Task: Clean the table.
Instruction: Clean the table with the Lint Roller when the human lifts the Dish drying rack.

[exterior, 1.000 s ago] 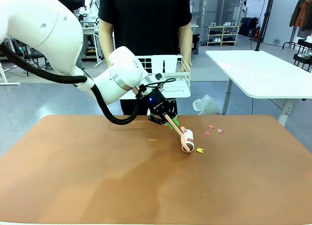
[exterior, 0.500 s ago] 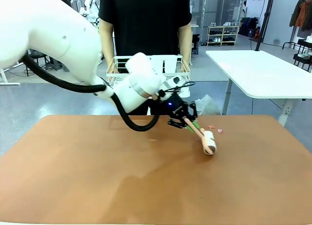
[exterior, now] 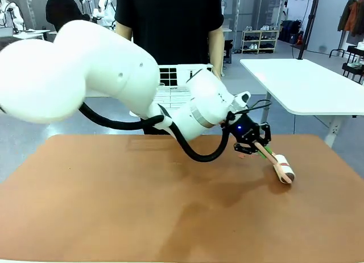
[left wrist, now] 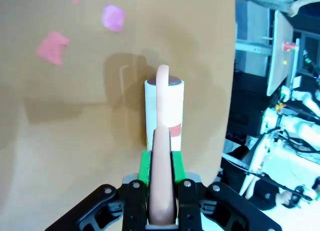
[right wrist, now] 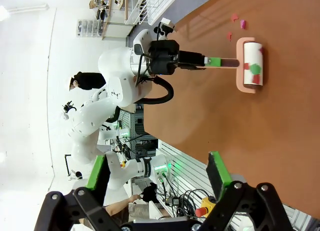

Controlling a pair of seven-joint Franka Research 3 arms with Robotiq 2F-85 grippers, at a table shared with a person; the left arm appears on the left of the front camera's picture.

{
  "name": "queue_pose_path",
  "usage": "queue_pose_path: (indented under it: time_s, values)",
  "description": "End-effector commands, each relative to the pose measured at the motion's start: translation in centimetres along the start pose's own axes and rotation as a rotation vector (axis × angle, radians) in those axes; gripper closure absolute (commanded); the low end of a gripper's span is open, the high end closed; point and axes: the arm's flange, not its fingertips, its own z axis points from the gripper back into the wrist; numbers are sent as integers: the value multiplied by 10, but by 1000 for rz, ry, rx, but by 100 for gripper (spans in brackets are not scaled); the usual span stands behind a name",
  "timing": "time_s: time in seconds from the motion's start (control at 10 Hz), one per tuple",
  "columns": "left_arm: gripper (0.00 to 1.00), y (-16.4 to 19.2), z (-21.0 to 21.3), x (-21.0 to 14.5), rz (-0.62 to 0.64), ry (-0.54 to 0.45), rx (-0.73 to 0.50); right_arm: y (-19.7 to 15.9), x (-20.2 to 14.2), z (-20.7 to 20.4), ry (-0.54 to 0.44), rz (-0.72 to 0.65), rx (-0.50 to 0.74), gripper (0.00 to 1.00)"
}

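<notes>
My left gripper reaches across the reddish-brown table toward its right side, shut on the pink handle of a lint roller whose white head rests on the tabletop. In the left wrist view the green pads clamp the handle, with the roller straight ahead near the table's edge and pink paper scraps off to one side. My right gripper is open and holds nothing, high above the table. From there the roller shows red and green scraps stuck to it.
A person in a black shirt stands at the far side holding a white wire basket. A smaller white table stands at the back right. A few small scraps lie on the table beyond the roller.
My left arm has swept the roller to the right across the table, over the spot where a yellow scrap lay. That scrap no longer shows on the tabletop.
</notes>
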Motion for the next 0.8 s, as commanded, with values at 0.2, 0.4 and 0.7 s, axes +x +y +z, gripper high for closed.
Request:
queue_pose_path:
  time_s: [0.2,0.4,0.7]
  values:
    - [79,-11,-16,-3,-41,45,46,2,-3,1,-5,22,13,0]
    - [79,-33,16,-7,-53,74,-13,2,-3,1,-5,22,13,0]
    - [79,-58,95,-5,-90,145,-74,2,-3,1,-5,22,13,0]
